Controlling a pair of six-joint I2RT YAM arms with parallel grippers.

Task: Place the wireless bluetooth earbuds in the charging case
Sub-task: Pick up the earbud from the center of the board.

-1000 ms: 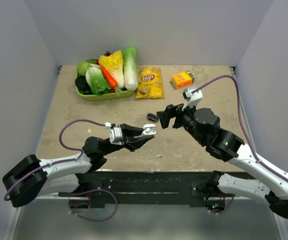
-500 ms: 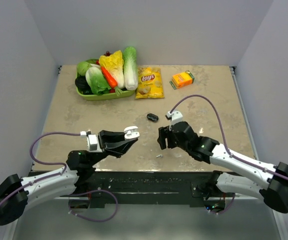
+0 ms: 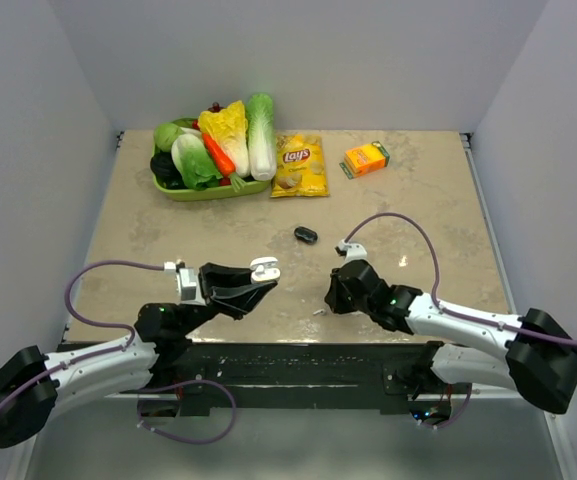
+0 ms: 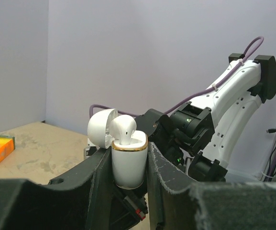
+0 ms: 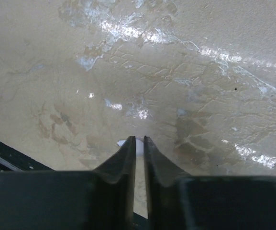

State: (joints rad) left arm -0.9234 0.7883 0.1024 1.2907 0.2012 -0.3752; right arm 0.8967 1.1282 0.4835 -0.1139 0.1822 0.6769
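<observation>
My left gripper point(image 3: 261, 272) is shut on the white charging case point(image 4: 128, 163) and holds it upright above the table's front. The case lid point(image 4: 101, 126) is open. One white earbud point(image 4: 124, 128) sits in the case. My right gripper point(image 3: 332, 298) is down at the table. Its fingertips point(image 5: 130, 143) are shut close to a small white piece point(image 5: 122, 142) that lies there and looks like the second earbud point(image 3: 318, 312). Most of that piece is hidden by the fingers.
A black oval object point(image 3: 305, 234) lies mid-table. At the back stand a green tray point(image 3: 180, 192) of vegetables, a yellow chip bag point(image 3: 300, 165) and an orange box point(image 3: 365, 158). The right arm point(image 4: 233, 105) rises close behind the case in the left wrist view.
The right arm dropped from mid-table to the white piece near the front edge, and its jaws closed from wide open. The left arm drew back left with the case.
</observation>
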